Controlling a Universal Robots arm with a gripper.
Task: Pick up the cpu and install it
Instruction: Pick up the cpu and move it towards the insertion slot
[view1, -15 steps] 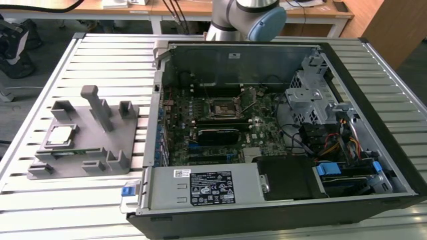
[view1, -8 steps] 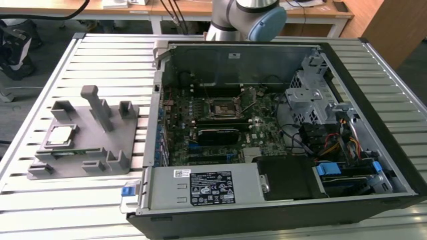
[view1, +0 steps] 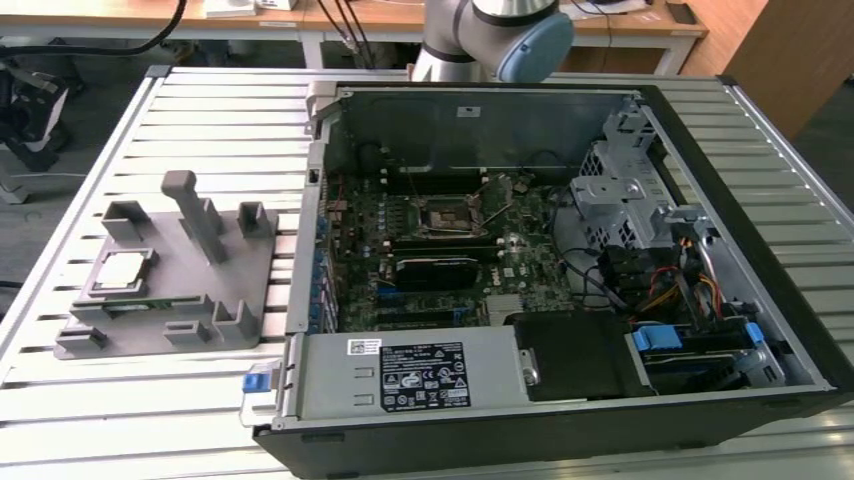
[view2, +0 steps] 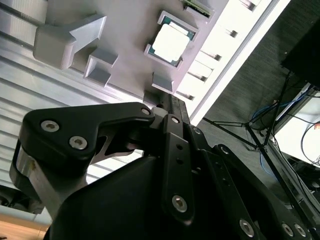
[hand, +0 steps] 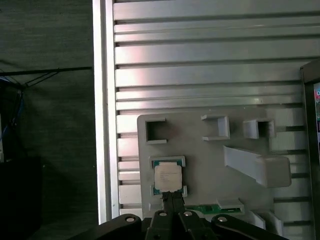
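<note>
Slatted table (view1: 200, 110) is topped by an open computer case (view1: 534, 445). In the exterior view a grey fixture (view1: 200, 290) is set at the case's 9 o'clock. The cpu (view1: 123, 268) (hand: 167, 177) (view2: 171, 42) is seated in a framed pocket at the fixture's 9 o'clock. The gripper (hand: 170, 196) is held clear of the cpu, fingers pressed together, nothing gripped.

Nothing is reading legibly here. In the exterior view, a black label (view1: 424, 386) and a white sticker (view1: 363, 347) are sitting on the power supply (view1: 331, 390), their lettering too small to make out. In the first wrist view, the cpu (hand: 167, 177) is showing only faint, unreadable marks.
</note>
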